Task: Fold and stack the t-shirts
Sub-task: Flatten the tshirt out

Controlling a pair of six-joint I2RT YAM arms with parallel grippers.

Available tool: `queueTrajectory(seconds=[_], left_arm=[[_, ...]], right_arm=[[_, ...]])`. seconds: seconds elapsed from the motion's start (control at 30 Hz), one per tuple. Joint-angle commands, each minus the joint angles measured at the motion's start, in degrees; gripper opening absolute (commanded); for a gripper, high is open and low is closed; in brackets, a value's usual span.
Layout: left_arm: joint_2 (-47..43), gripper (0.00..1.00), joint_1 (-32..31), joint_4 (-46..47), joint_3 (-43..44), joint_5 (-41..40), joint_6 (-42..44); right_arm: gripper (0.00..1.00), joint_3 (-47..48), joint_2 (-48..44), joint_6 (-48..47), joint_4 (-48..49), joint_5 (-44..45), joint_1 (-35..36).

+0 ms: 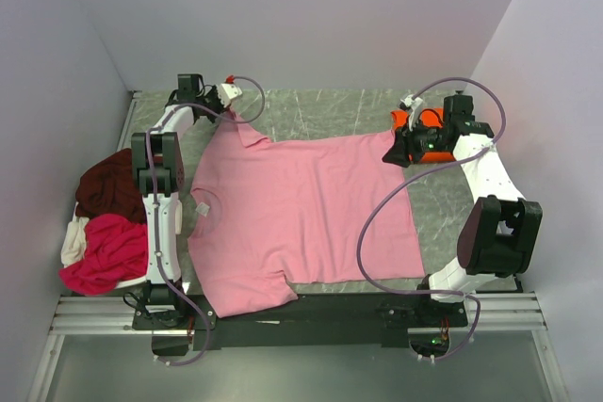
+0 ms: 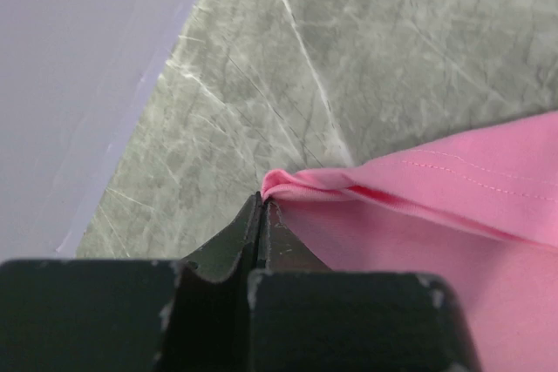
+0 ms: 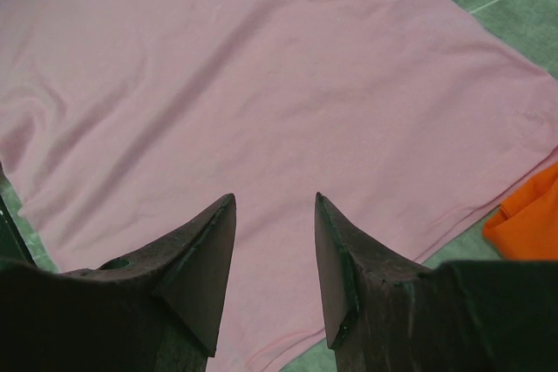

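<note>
Top: pink t-shirt (image 1: 301, 214) lies flat on counter (image 1: 339, 105), collar twd left. L jaws at far sleeve tip; R jaws over far hem corner, by orange t-shirt (image 1: 415, 120). Maroon shirt (image 1: 108, 185), magenta-red shirt (image 1: 108, 251) and cream shirt (image 1: 73, 242) heaped at left.
L wrist: jaws pinched tight on pink sleeve edge (image 2: 305, 182).
R wrist: jaws part-open, gripping nothing, above pink cloth.

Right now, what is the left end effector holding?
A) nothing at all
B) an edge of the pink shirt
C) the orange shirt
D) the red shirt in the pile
B: in the left wrist view, the left end effector is shut, with a fold of the pink shirt caught at its tips.
</note>
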Motion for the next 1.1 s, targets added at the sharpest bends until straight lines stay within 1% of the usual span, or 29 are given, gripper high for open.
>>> queueTrajectory(seconds=[0.0,0.07,0.17,0.4,0.5,0.53,0.57,0.6,0.67,0.7,0.77,0.83,0.9,0.97,1.03,1.07], left_arm=[[-2.8,0.0,0.6,6.3,-0.7,4.3,-4.6],[-4.2,0.0,1.7,9.3,-2.2,6.9,-7.6],[-5.0,0.0,3.0,10.4,-2.9,9.9,-10.5],[-5.5,0.01,3.6,6.9,-3.3,12.4,-11.2],[-6.2,0.0,4.1,6.6,-2.0,13.4,-16.4],[-6.3,0.0,4.7,6.9,-0.6,13.5,-21.9],[-6.3,0.0,5.1,7.1,0.2,13.6,-24.9],[-6.3,0.0,5.5,7.5,1.0,15.5,-31.0],[-6.4,0.0,7.1,9.8,2.1,17.5,-37.1],[-6.9,0.0,8.1,11.3,1.9,19.1,-43.2],[-7.0,0.0,8.9,15.6,1.1,21.7,-48.7],[-6.7,0.0,10.0,16.2,1.9,24.1,-55.6],[-6.0,0.0,10.5,15.1,2.6,25.6,-58.9],[-5.2,0.0,10.7,10.9,4.2,25.6,-60.4],[-4.7,0.0,10.9,6.9,6.2,24.7,-60.1],[-4.3,0.0,10.8,2.5,6.9,24.2,-59.7]], right_arm=[[0.49,-0.3,-0.9,-1.0,-0.3,-0.7,-0.7],[0.49,-0.3,-0.9,-1.1,-0.3,-0.9,-0.8],[0.49,-0.3,-0.7,-1.1,-0.4,-1.0,-0.8],[0.49,-0.2,-0.5,-1.3,-0.5,-0.8,-0.9],[0.49,-0.1,-0.1,-1.3,-0.8,-0.7,-0.9],[0.49,-0.1,0.0,-1.3,-0.9,-0.6,-0.9],[0.49,-0.1,0.1,-1.3,-0.9,-0.7,-0.9],[0.49,-0.1,0.2,-1.3,-0.8,-0.7,-0.9],[0.49,0.0,0.4,-1.4,-1.0,-0.7,-0.9],[0.49,0.0,0.5,-1.5,-1.1,-0.5,-0.9],[0.49,0.0,0.8,-1.5,-1.2,-0.4,-0.9],[0.49,0.1,1.1,-1.7,-1.5,-0.2,-0.9],[0.49,0.5,1.7,-2.0,-2.1,0.2,-0.9],[0.49,0.7,2.1,-2.2,-2.4,0.4,-0.9],[0.49,0.6,2.2,-2.2,-2.4,0.5,-0.8],[0.49,0.6,2.2,-2.2,-2.4,0.8,-0.9]])
